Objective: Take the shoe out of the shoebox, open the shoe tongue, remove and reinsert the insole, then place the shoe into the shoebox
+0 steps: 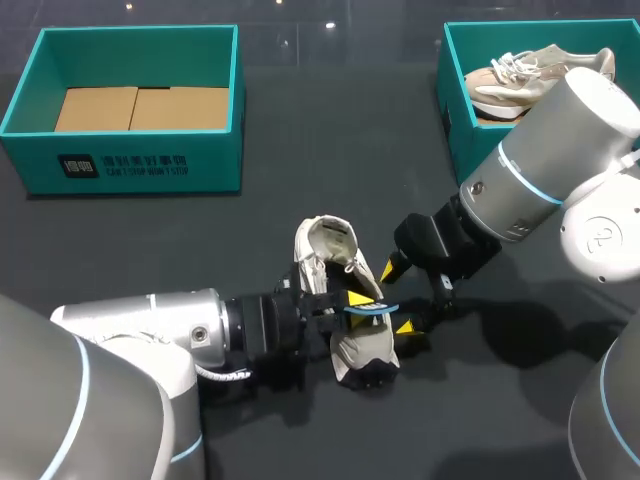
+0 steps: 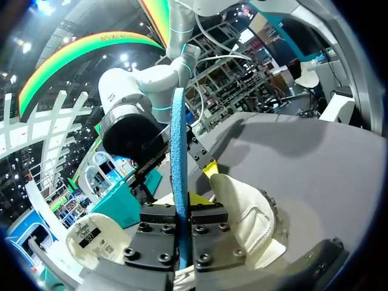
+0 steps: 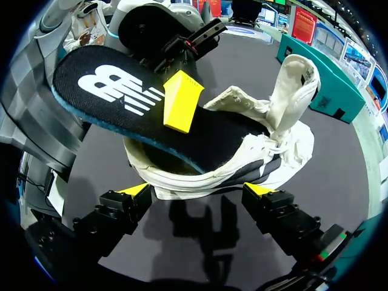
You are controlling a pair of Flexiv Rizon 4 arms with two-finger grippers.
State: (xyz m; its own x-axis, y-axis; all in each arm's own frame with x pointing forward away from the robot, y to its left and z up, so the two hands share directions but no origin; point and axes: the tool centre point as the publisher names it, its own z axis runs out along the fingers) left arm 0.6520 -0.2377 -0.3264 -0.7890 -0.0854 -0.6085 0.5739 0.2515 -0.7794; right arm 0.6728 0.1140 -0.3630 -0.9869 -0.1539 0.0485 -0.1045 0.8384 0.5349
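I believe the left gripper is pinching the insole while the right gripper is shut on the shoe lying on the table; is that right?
Not quite: the right gripper is open. The right wrist view shows its fingers apart, short of the shoe, with nothing between them. The left gripper is indeed pinching the insole, and the shoe does lie on the table.

A dark table is shown, on which a teal shoebox, a second teal shoebox and a white shoe are set.
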